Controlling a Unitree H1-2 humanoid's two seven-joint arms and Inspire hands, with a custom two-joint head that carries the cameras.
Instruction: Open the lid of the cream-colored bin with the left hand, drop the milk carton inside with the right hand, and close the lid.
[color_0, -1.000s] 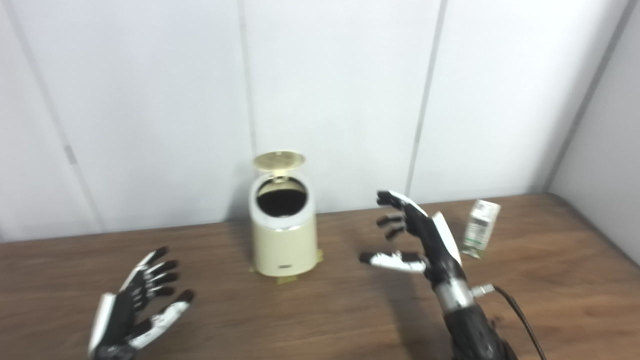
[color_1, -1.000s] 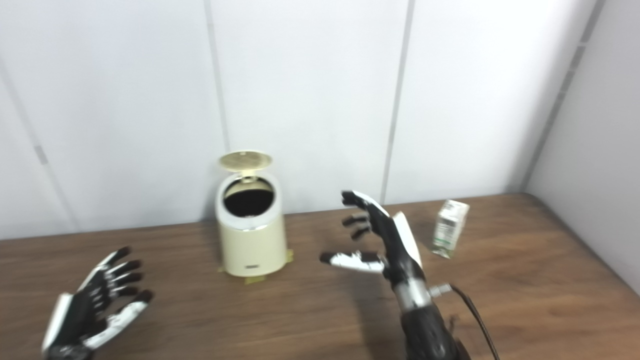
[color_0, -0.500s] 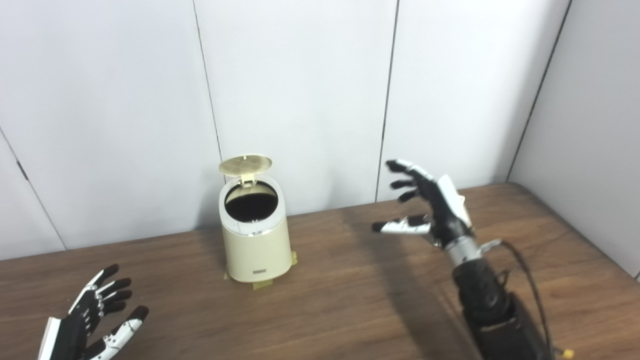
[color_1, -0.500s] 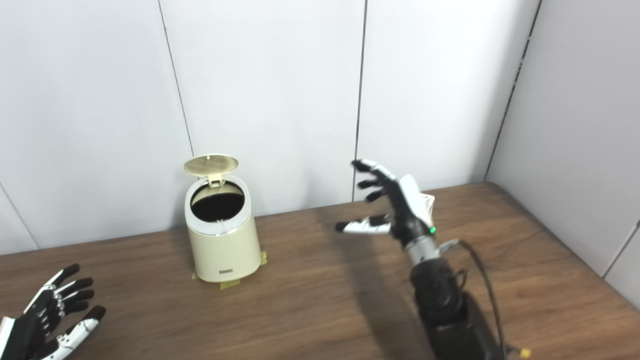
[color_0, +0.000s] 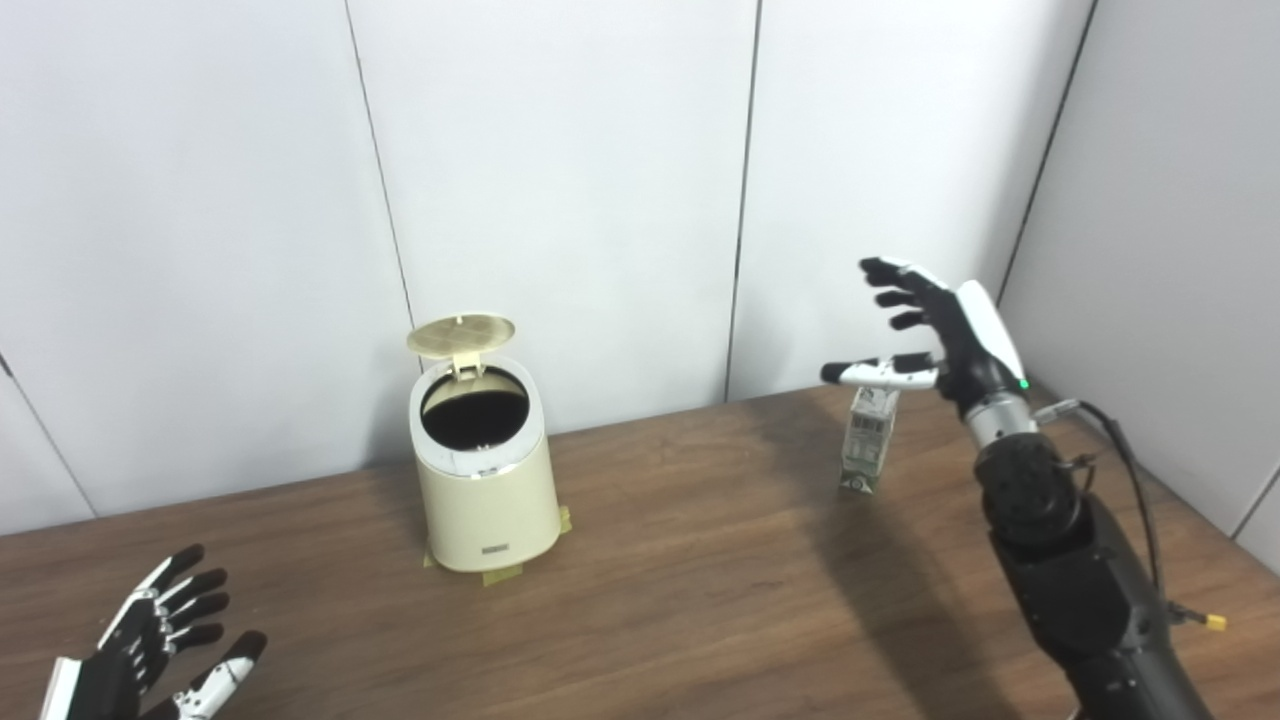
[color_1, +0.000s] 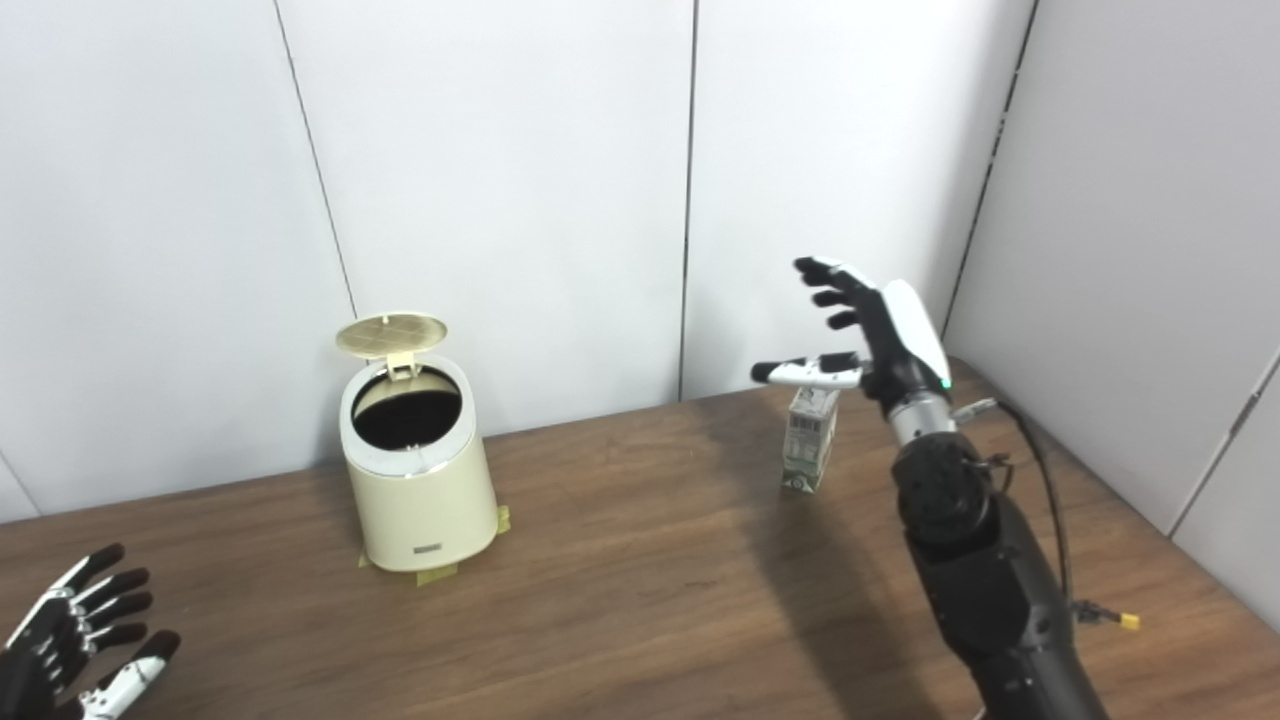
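Note:
The cream-colored bin (color_0: 487, 488) stands near the back wall with its round lid (color_0: 461, 335) tipped up and its dark inside showing. The milk carton (color_0: 866, 440) stands upright on the table, right of the bin. My right hand (color_0: 935, 330) is open, fingers spread, raised above and just right of the carton, its thumb over the carton's top. My left hand (color_0: 150, 655) is open and empty, low at the front left corner, far from the bin. The same scene shows in the right eye view, with the bin (color_1: 420, 500) and carton (color_1: 809, 440).
The wooden table (color_0: 680, 600) runs to white wall panels at the back and a side wall at the right. Tape tabs (color_0: 500, 575) sit under the bin's base. A black cable (color_0: 1130, 480) trails from my right forearm.
The camera has shifted. My right hand rose and moved right, from in front of the carton to above it. My left hand barely moved. The bin lid stayed open.

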